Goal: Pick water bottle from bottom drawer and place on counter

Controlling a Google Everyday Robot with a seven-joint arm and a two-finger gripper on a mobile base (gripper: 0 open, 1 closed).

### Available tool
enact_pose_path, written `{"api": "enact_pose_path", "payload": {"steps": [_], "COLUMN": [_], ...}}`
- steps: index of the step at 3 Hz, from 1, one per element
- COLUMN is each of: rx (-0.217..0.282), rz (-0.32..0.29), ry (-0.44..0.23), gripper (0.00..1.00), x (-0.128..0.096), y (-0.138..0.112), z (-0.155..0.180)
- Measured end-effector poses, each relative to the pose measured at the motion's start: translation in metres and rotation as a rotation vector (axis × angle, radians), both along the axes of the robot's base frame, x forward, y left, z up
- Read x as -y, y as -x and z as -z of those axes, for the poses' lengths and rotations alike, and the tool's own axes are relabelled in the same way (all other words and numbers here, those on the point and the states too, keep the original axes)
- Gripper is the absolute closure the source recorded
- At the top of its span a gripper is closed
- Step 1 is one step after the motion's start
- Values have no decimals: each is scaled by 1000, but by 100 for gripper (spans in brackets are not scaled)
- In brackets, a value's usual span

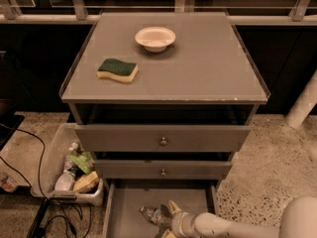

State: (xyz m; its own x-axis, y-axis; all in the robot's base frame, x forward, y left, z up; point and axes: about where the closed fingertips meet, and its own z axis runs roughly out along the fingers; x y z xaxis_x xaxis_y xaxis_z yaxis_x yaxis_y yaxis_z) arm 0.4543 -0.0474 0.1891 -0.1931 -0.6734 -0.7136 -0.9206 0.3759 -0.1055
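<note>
The bottom drawer (129, 202) is pulled open at the foot of the cabinet. The water bottle (152, 214) lies on its side on the drawer floor, cap toward the left. My gripper (168, 221) reaches in from the lower right on a white arm, right at the bottle's right end. One yellowish finger (174, 207) shows above the bottle; the other is cut by the frame's bottom edge. The counter (198, 68) is the grey cabinet top above.
A white bowl (155, 37) and a green-yellow sponge (118, 70) sit on the counter. Two upper drawers with round knobs (163, 142) stick out a little. A white bin of mixed clutter (72, 172) stands on the floor at left, with black cables beside it.
</note>
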Motion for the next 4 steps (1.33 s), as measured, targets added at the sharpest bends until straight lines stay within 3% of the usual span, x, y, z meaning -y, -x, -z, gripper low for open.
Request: {"api": "enact_pose_path", "payload": {"steps": [2,4], "rx": [127,153], "rz": [-21,-36], "ry": [27,74], "gripper": [0,0], "x": [10,30], "y": [-20,-32], "z": [19,60]}}
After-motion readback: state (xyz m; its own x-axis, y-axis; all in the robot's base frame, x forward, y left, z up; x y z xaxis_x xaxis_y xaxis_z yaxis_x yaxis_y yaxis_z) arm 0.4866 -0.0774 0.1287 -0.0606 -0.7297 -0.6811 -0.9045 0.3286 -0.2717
